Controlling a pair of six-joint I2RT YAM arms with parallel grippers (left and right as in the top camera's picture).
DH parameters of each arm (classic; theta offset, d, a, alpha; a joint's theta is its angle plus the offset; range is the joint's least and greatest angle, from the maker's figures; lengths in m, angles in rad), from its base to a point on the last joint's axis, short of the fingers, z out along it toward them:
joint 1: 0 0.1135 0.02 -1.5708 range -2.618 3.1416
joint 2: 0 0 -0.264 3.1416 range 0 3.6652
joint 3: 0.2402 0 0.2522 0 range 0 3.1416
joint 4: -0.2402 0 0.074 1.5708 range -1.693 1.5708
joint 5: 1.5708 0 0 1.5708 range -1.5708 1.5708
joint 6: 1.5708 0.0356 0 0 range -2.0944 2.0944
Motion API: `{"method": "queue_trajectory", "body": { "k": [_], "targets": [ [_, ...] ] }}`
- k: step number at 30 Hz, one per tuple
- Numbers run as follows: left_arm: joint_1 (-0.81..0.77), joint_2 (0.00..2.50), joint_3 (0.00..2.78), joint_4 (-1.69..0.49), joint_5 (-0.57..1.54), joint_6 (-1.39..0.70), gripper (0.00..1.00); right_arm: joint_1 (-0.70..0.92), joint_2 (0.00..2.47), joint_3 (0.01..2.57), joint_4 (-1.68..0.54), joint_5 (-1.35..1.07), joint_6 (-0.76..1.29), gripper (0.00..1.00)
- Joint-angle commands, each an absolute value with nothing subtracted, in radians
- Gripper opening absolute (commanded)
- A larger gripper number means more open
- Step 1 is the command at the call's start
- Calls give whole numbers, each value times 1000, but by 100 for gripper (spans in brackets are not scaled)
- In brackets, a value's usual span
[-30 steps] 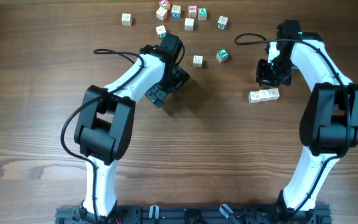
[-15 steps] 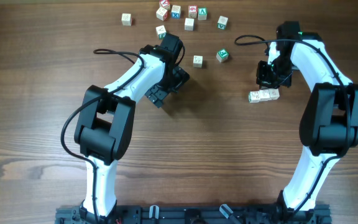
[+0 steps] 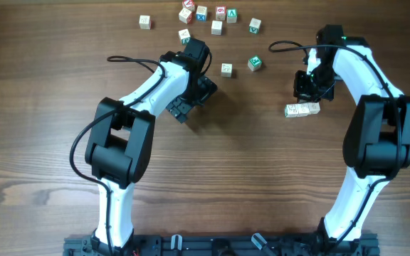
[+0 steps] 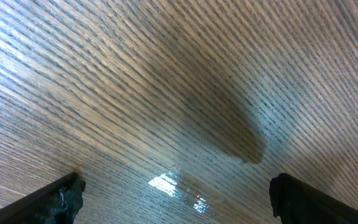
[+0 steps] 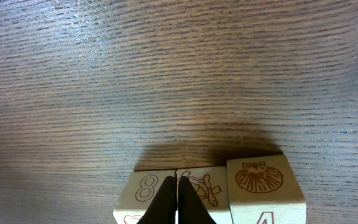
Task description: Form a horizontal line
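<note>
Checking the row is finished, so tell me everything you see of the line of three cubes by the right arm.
The horizontal line is three pale wooden cubes side by side on the table, touching, tops printed brown: an 8, a branching figure, a scallop shell. The right gripper, shut, points at the first seam; contact unclear.

The horizontal line [image 3: 302,109] is three pale wooden cubes touching side by side, flat on the desk [image 3: 248,163] and slightly tilted. Brown marks show an 8, a branching figure and a scallop shell. It lies just beneath the closed right hand [image 5: 177,190], whose tips stand over the seam between the 8 and branching-figure cubes.
</note>
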State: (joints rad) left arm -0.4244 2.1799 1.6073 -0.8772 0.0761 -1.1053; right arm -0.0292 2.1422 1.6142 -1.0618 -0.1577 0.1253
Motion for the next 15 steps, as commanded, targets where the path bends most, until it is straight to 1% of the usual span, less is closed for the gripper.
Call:
{"method": "queue_trajectory", "body": {
  "k": [1,4,6,9,15],
  "targets": [
    [-426,2179,1586,-865,59,-1108,100,-27,2157,1608,-1043,-181,109,4],
    [-426,2179,1586,-865,59,-1107,100,-27,2157,1608,-989,-159,115,4],
    [-426,2179,1586,-865,59,-1107,100,-27,2157,1608,-955,-45,163,5],
    [-426,2179,1586,-865,59,-1107,100,-27,2157,1608,-959,65,186,5],
    [-426,2179,1586,-865,59,-1107,100,-27,2157,1608,-995,71,187,4]
  ]
}}
